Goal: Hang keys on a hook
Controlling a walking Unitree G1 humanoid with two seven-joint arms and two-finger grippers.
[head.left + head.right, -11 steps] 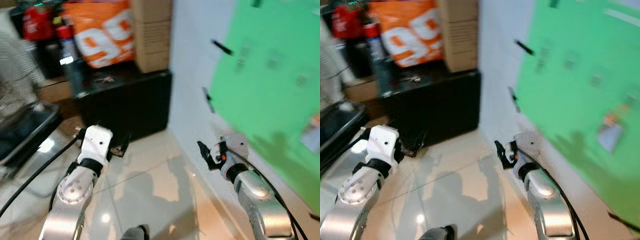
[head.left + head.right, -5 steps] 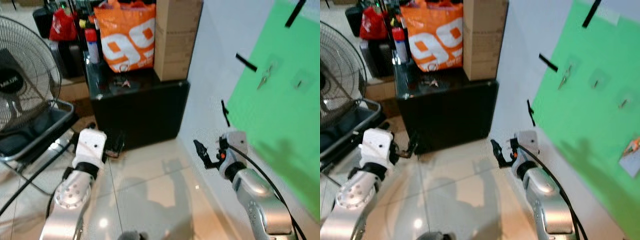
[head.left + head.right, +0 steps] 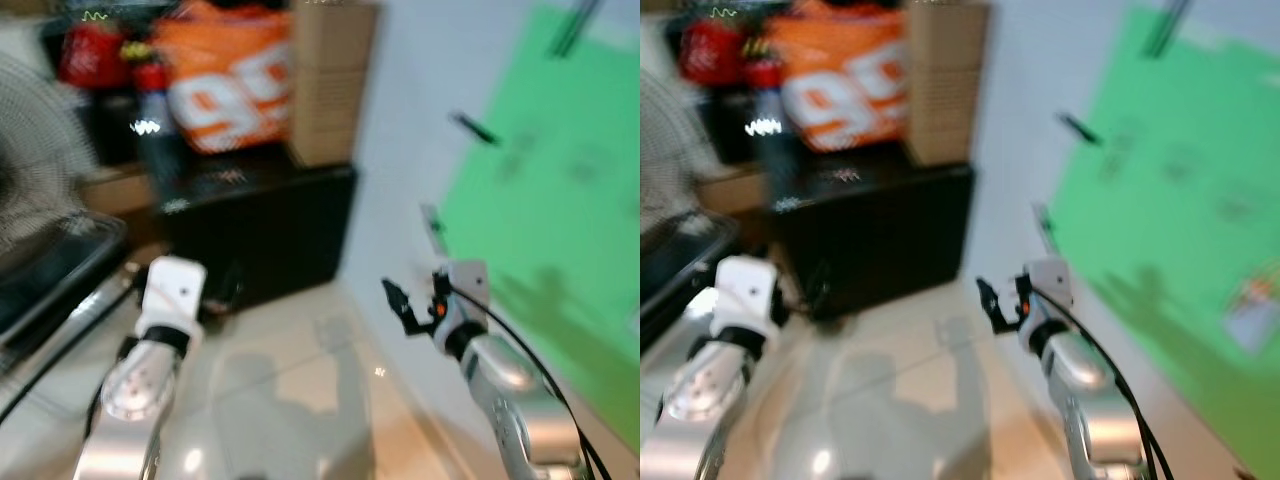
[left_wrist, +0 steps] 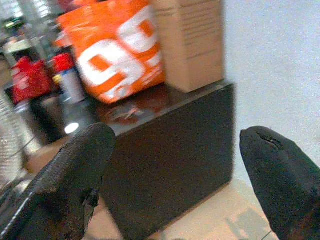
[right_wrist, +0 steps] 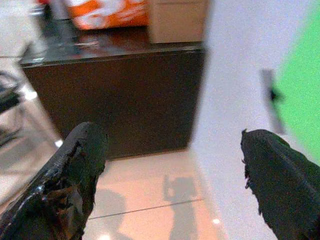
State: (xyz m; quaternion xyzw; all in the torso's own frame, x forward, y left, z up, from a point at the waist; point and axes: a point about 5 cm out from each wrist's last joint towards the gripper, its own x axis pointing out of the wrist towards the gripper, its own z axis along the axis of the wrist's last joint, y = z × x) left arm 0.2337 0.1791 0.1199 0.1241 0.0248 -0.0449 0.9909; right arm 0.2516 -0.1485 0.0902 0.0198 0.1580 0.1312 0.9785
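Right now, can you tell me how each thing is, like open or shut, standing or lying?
Left gripper: fingers open, holding nothing.
Right gripper: fingers open, holding nothing.
Orange plastic bag with white print: standing upright on the cabinet.
Tall brown cardboard box: standing upright beside the bag.
Black glossy cabinet: upright against the wall.
Green sheet: taped flat on the white wall.
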